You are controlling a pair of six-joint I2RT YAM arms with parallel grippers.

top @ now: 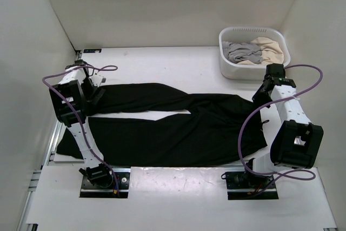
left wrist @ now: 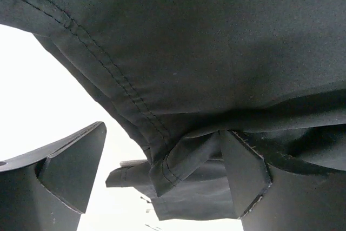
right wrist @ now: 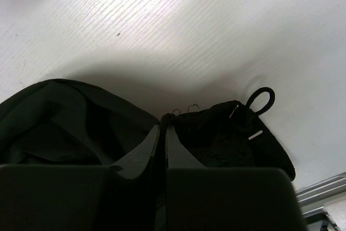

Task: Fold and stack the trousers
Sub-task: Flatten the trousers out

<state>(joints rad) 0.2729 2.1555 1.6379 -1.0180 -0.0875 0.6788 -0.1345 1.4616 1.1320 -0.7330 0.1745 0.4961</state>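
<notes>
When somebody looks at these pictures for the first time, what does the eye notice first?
The black trousers lie spread across the white table, legs to the left. The left gripper is open at a leg hem, and the right gripper looks shut on the waist end. A white basket with grey and beige clothes stands at the far right corner.

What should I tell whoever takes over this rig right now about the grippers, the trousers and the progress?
Left gripper: open, fingers either side of a leg hem, not closed on it.
Right gripper: shut on the waistband end of the trousers, by the look of it.
Trousers: laid out full length on the table, legs to the left, waist to the right.
Done: no fold made yet.
Left: fold, then stack.
</notes>
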